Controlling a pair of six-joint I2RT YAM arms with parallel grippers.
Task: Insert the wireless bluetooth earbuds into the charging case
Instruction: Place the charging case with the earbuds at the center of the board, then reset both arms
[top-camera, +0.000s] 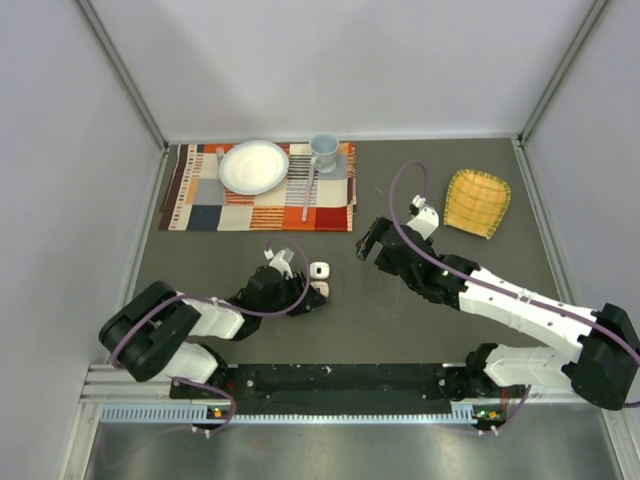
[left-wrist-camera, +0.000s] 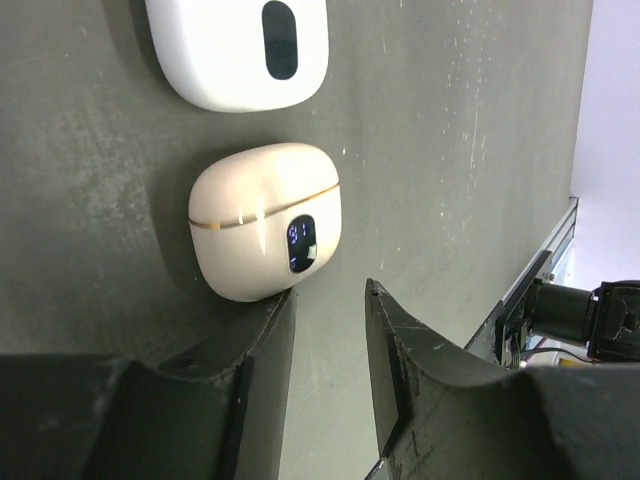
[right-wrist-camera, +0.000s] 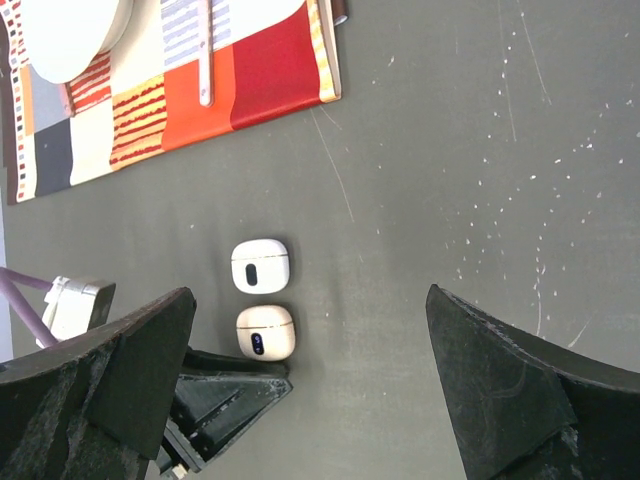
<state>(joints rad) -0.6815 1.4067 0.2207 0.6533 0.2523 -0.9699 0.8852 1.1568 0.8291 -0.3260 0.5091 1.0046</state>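
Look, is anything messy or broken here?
Nothing is spilled or broken. The white case and cream case lie shut, side by side; only the cream one's screen glows.

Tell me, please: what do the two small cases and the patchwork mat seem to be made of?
Cream case: probably hard plastic, glossy; smooth shell with a soft highlight, thin gold-coloured seam line.
White case: likely the same glossy plastic, with a dark oval window.
Patchwork mat: apparently woven cloth, matte; flat, striped patches.
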